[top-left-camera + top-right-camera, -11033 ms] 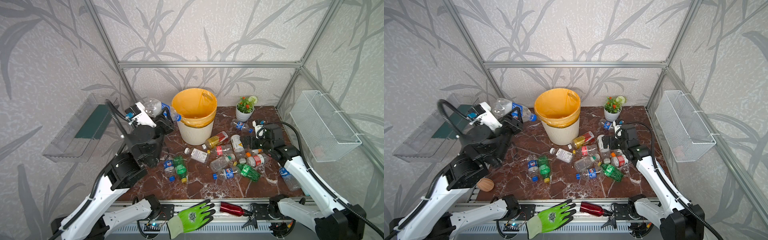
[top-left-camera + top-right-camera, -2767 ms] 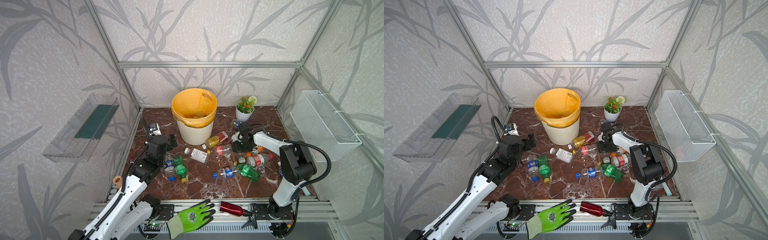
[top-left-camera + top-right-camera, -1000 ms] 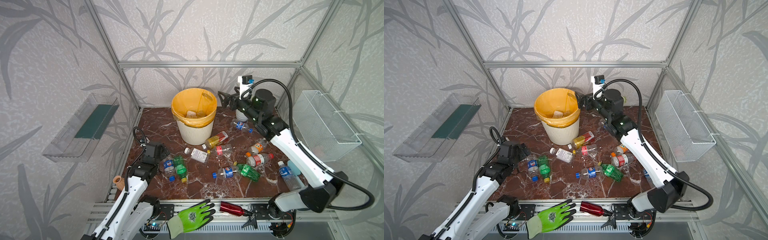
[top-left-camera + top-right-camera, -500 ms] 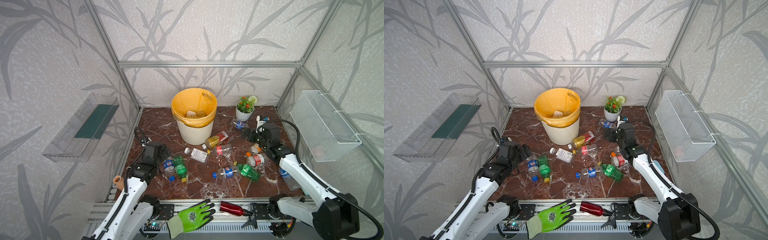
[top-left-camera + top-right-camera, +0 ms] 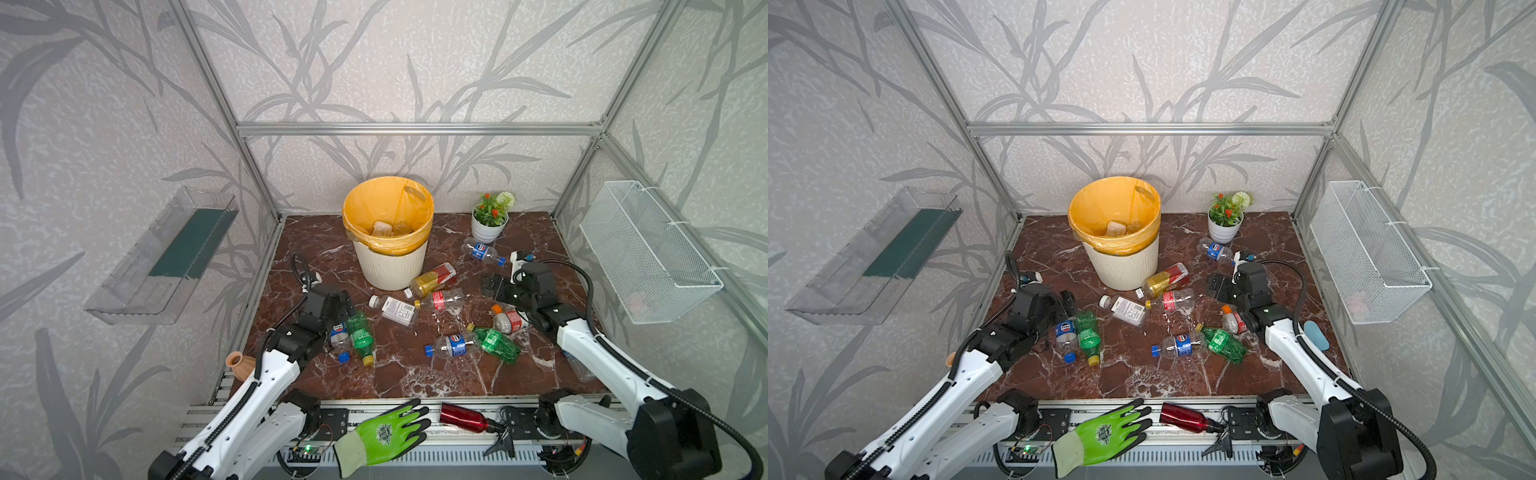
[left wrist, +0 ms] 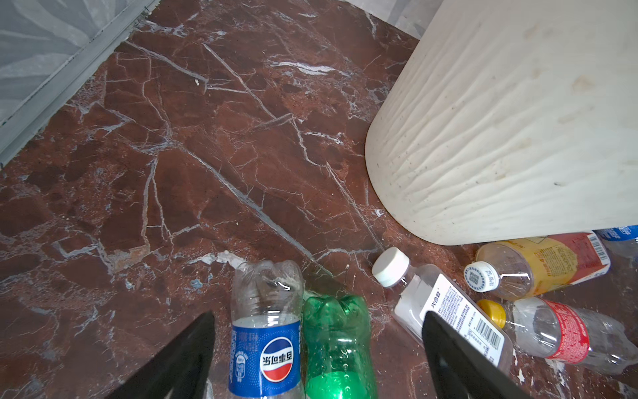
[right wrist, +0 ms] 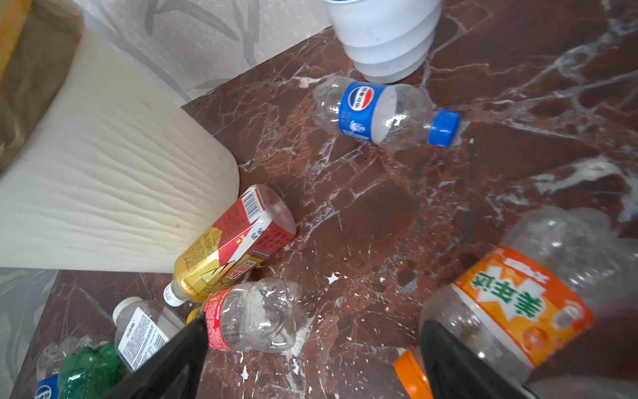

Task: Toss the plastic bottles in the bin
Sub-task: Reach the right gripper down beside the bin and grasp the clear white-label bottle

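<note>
On the table point(image 5: 419, 376) around the bin point(image 5: 390, 268), bottles point(image 5: 440, 299) lie scattered, some inside the bin. Left jaws apart, straddling a Pepsi bottle point(image 6: 265, 349) and green bottle point(image 6: 336, 345), unclamped. Right jaws apart, empty, orange-label bottle point(image 7: 518, 304) just beside.

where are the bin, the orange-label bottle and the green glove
bin point(image 5: 390, 268): in a top view, on its ribbed cream wall below the liner.
orange-label bottle point(image 7: 518, 304): right wrist view, on the orange label.
green glove point(image 5: 384, 432): in a top view, on the palm.
</note>
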Motion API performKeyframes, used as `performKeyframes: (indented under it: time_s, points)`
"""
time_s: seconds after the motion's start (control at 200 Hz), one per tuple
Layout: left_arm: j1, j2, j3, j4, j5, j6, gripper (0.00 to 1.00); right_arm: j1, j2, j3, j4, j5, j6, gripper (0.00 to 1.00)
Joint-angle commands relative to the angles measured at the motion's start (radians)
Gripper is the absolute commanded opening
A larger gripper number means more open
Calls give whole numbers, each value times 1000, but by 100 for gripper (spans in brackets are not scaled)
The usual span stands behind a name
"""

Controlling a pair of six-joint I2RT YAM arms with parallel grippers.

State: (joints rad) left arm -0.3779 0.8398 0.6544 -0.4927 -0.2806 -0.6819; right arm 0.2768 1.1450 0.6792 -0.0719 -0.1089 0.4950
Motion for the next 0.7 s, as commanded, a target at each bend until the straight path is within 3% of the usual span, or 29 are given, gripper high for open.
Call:
performKeyframes:
  time_s: [0.0, 0.255, 0.385, 0.53, 0.695]
  points:
    - [-1, -6, -17, 28, -47, -36, 95, 87, 76, 81, 0, -51, -82, 94]
    - [2, -42, -39, -7, -170, -85, 99, 360, 284, 248, -32, -5, -245, 94]
    - [24, -54, -43, -18, -174, -81, 99, 462, 408, 348, -92, 3, -316, 94]
    - [59, -44, -45, -20, -133, -82, 99, 549, 535, 458, -169, 20, -420, 95]
    - [82, -46, -46, -29, -118, -75, 99, 576, 673, 567, -261, 19, -483, 96]
